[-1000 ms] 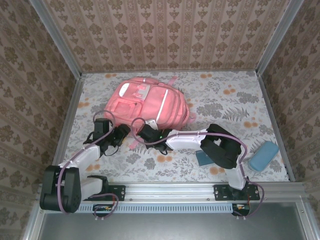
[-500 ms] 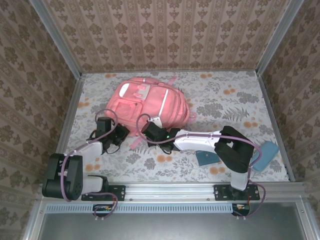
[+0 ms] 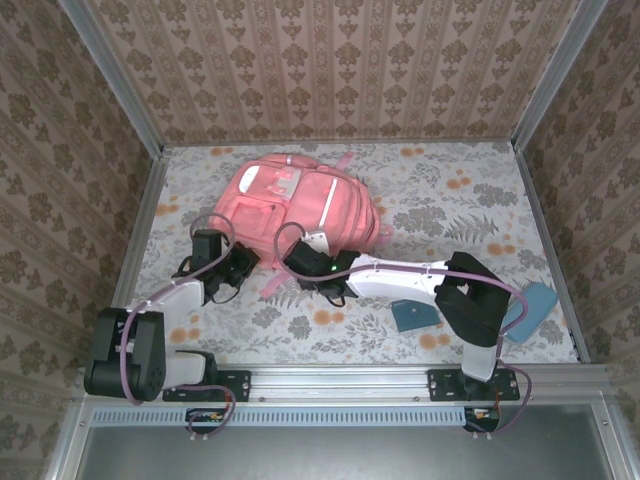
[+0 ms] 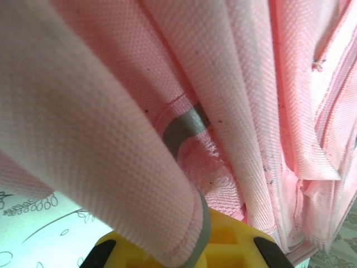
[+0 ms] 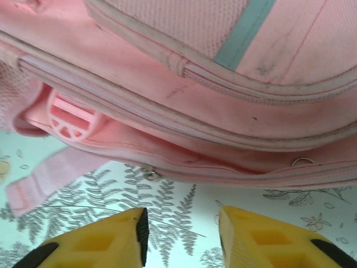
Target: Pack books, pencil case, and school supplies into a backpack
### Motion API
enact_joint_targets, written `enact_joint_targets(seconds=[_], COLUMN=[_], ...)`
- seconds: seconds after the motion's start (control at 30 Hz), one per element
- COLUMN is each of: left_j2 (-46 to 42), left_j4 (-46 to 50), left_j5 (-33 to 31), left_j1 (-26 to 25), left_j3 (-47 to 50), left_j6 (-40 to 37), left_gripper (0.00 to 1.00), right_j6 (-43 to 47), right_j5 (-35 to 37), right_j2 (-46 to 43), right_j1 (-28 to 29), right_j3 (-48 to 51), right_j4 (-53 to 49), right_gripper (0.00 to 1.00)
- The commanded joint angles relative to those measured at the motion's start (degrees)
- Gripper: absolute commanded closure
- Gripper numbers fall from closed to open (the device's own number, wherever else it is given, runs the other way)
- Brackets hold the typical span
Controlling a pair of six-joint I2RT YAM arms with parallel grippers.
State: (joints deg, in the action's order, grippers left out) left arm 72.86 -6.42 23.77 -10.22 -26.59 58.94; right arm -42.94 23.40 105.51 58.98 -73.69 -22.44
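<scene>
Low in the right of the overhead frame, the small teal book (image 3: 413, 314) and the light blue pencil case (image 3: 537, 302) lie unpacked on the floral table (image 3: 450, 210), beside the right arm. Mid-frame, the left gripper (image 3: 238, 262) is clenched on a fold of the salmon-pink backpack (image 3: 300, 200), apparently to steady it. The right gripper (image 5: 181, 237) hovers released and empty at the bag's near edge, seemingly seeking the zipper. Beyond them the backpack lies flat, apparently unopened.

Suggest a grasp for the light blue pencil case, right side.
Likely pinch the pencil case across its narrow width, on the exposed right half, coming from above: it lies flat and diagonal on the table, left end hidden behind the right arm.
</scene>
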Motion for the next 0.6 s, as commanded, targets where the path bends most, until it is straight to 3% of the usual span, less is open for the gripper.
enact_joint_targets(seconds=[0.0, 0.3, 0.57], left_j2=[-3.3, -4.9, -4.8], left_j4=[-0.2, 3.7, 4.9], left_j5=[2.4, 2.6, 2.7], left_j1=[-1.2, -3.4, -4.1], left_j3=[-4.2, -8.4, -10.1], left_j6=[-2.3, -4.1, -4.2], left_gripper=[1.0, 1.0, 1.0], right_j6=[-3.2, -11.2, -11.1], right_j5=[0.2, 6.4, 11.4], right_j2=[2.5, 6.0, 8.0], right_j1=[0.5, 0.6, -0.4], right_j3=[-2.8, -7.9, -9.7], right_j4=[-2.9, -8.1, -10.4], right_gripper=[0.56, 0.56, 0.61])
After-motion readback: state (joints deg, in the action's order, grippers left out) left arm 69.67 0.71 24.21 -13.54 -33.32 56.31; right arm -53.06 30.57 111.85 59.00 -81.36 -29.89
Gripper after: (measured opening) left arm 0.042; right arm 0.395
